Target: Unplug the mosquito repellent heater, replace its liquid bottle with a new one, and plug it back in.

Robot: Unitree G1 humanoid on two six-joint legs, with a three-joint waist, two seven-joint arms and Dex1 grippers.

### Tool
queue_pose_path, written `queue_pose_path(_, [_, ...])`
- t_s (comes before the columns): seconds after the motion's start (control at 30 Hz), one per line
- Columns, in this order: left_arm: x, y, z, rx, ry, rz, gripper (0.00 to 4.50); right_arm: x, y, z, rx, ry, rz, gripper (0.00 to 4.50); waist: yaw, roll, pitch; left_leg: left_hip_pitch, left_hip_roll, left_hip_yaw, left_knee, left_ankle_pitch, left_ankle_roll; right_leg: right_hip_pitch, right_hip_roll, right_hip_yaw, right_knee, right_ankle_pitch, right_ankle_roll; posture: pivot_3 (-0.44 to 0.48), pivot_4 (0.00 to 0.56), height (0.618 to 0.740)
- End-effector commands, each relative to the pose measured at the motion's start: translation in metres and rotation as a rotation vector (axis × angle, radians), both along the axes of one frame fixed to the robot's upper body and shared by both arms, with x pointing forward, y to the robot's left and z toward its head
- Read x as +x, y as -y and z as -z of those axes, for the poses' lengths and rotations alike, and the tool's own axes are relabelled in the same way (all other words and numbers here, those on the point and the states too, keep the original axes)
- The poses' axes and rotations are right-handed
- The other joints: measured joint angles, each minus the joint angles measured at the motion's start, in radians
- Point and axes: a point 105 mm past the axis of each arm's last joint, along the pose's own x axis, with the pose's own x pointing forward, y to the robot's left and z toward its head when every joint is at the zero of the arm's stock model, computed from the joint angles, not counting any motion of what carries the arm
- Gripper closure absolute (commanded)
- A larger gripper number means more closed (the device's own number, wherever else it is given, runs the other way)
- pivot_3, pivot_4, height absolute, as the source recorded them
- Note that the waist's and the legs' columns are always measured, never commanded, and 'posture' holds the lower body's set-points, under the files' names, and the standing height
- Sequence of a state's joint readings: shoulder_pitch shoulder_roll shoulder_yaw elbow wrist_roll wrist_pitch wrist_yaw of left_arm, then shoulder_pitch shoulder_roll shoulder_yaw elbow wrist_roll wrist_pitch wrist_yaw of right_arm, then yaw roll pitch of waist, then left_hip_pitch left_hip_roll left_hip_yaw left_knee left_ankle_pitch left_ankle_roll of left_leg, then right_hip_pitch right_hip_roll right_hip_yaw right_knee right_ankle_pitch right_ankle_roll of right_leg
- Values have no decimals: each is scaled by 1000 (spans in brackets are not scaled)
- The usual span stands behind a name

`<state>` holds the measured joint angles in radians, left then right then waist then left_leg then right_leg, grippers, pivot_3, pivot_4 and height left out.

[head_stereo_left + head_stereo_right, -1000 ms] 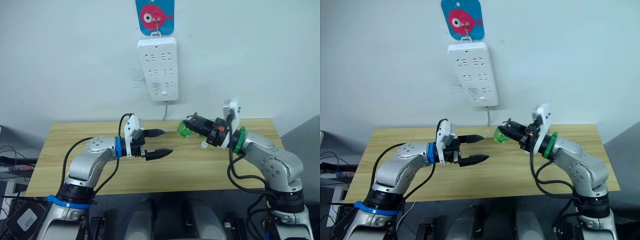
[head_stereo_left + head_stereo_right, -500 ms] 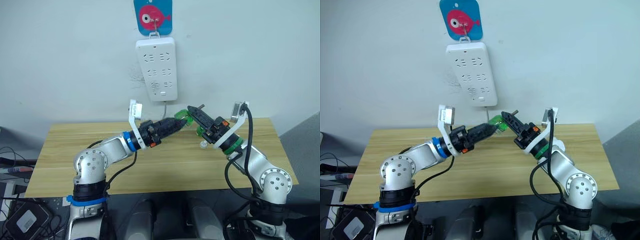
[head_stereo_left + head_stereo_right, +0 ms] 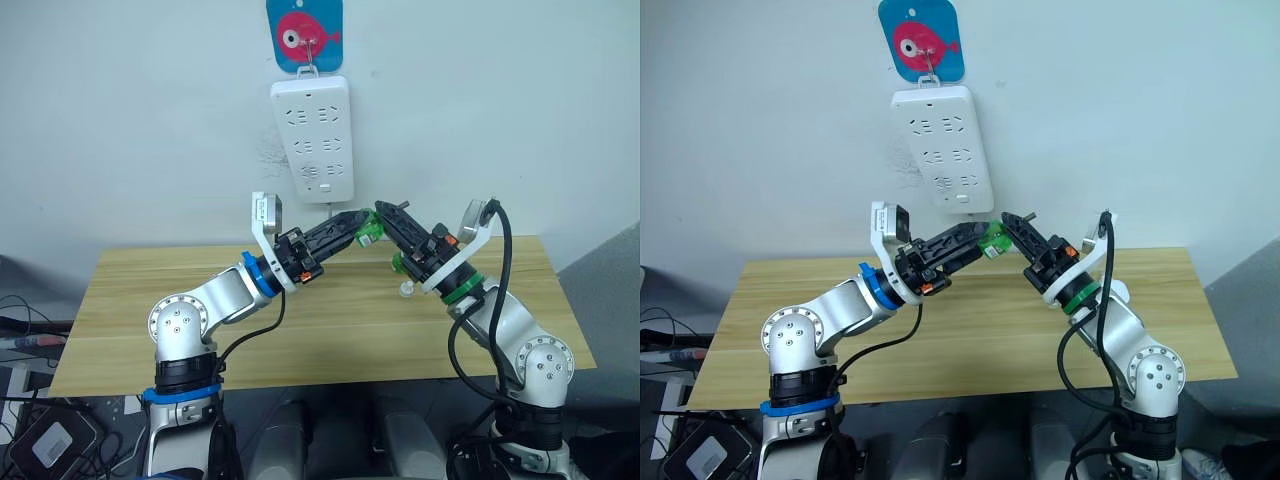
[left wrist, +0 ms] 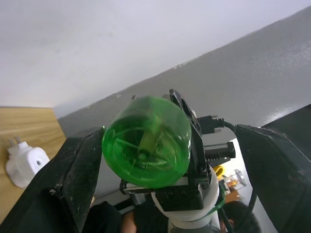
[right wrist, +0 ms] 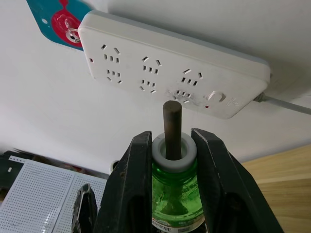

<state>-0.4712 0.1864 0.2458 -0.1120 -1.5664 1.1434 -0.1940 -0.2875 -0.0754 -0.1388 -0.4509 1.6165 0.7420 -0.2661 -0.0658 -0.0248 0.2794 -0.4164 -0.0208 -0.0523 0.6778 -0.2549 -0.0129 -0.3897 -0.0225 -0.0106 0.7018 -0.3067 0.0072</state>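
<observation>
A green liquid bottle (image 5: 174,191) with a white collar and a dark wick is held in the air in front of the wall, with my right gripper (image 5: 172,138) shut on its neck. My left gripper (image 4: 170,141) is open around the bottle's base (image 4: 146,143), one finger close to its side and the other well apart. In the head views the two grippers meet at the bottle (image 3: 368,233) below the power strip. The mosquito repellent heater (image 4: 26,167), white with two prongs, lies on the wooden table (image 3: 300,340) under my right arm.
A white power strip (image 3: 315,140) hangs on the wall from a blue fish hook (image 3: 304,30), its cable dropping behind the table. The table's back edge sits against the wall.
My left gripper has risen from over the table and reached right to the bottle. My right gripper has lifted and tilted the bottle up toward the power strip.
</observation>
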Motion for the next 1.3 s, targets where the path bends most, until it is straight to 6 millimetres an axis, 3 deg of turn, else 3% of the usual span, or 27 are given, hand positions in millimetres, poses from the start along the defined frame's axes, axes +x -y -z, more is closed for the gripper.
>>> queue_pose_path(0.03, [-5,2,-10,-41,18,22,16,-8,0,-14,30,47,-14,3648,0,0,0,0,0,0,0,0,0,0,0,0,0,0,0,-128,207,740])
queue_pose_path(0.23, [-4,2,-11,-62,4,18,16,-10,-1,-16,46,41,-25,3648,0,0,0,0,0,0,0,0,0,0,0,0,0,0,0,-130,209,740])
queue_pose_path(0.33, [-4,4,-11,-61,3,21,630,-12,-2,-16,50,40,-34,3648,0,0,0,0,0,0,0,0,0,0,0,0,0,0,0,-130,211,740])
queue_pose_path(0.5, [-5,9,-11,-67,0,27,2062,-14,-6,-17,55,40,-46,3648,0,0,0,0,0,0,0,0,0,0,0,0,0,0,0,-128,212,740])
queue_pose_path(0.53, [-5,9,-11,-69,-1,26,2162,-15,-7,-17,55,40,-51,3648,0,0,0,0,0,0,0,0,0,0,0,0,0,0,0,-128,212,740])
queue_pose_path(0.83, [-2,6,-7,-49,5,-3,2162,-21,-11,-15,58,30,-84,3648,1,0,0,0,0,0,0,0,0,0,0,0,0,0,0,-127,214,740])
queue_pose_path(0.87, [-2,5,-5,-41,6,-6,2162,-20,-9,-15,58,29,-74,2915,0,0,0,0,0,0,0,0,0,0,0,0,0,0,0,-127,215,740])
queue_pose_path(1.03, [-6,-1,-2,-14,26,-7,2162,-9,12,-8,-22,24,27,1185,1,0,0,0,0,0,0,0,0,0,0,0,0,0,0,-126,220,740])
queue_pose_path(1.13, [-6,-8,-3,4,39,-14,2162,-4,32,1,-165,27,100,152,3,0,0,0,-1,0,0,0,0,0,0,1,0,0,0,-125,224,740])
queue_pose_path(1.17, [-6,-10,-2,16,42,-20,2162,-3,41,5,-197,17,129,0,3,0,0,0,-1,0,0,0,0,0,0,1,-1,0,0,-125,226,740])
queue_pose_path(1.3, [-3,-24,6,108,74,-33,2162,0,89,39,-713,47,267,0,9,0,0,-1,-1,0,-1,0,0,0,0,0,-2,0,0,-128,234,740])
